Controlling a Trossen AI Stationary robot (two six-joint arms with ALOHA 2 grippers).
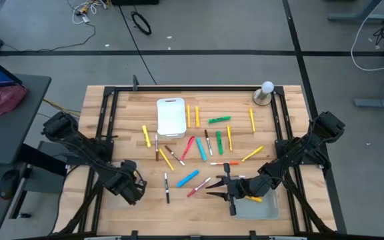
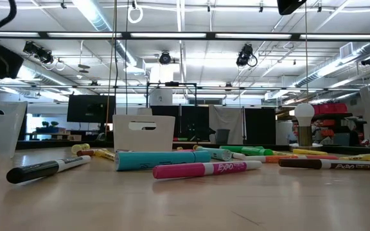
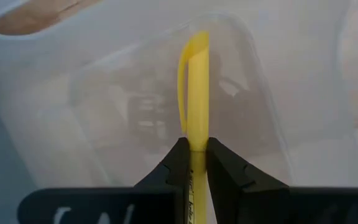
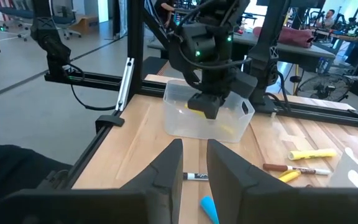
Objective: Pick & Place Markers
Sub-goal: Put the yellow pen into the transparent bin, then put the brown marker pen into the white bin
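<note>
A yellow marker (image 3: 197, 87) lies roughly level in my left gripper (image 3: 194, 155), which is shut on it and points down into a clear tray (image 4: 185, 127) at the table's near left. That gripper also shows from above (image 1: 133, 190) and ahead of my right gripper (image 4: 207, 106). Several other markers (image 1: 199, 150) lie loose on the middle of the wooden table. My right gripper (image 4: 194, 168) hovers level at the near right, pointing toward the left tray. Its fingers are a little apart with nothing between them. My left gripper pinches the yellow marker's barrel (image 3: 196, 142) between its two fingers, which come from above and point down across it. The marker is held roughly level at the fingertips, its clip end (image 3: 191, 46) out to the side, inside the clear tray. Whether the marker touches the tray floor I cannot tell.
A second clear tray (image 1: 265, 210) lies under my right arm at the near right. A white tray (image 1: 171, 115) stands at the far middle and a bulb on a stand (image 1: 267, 92) at the far right. A black frame (image 1: 105, 133) borders the table.
</note>
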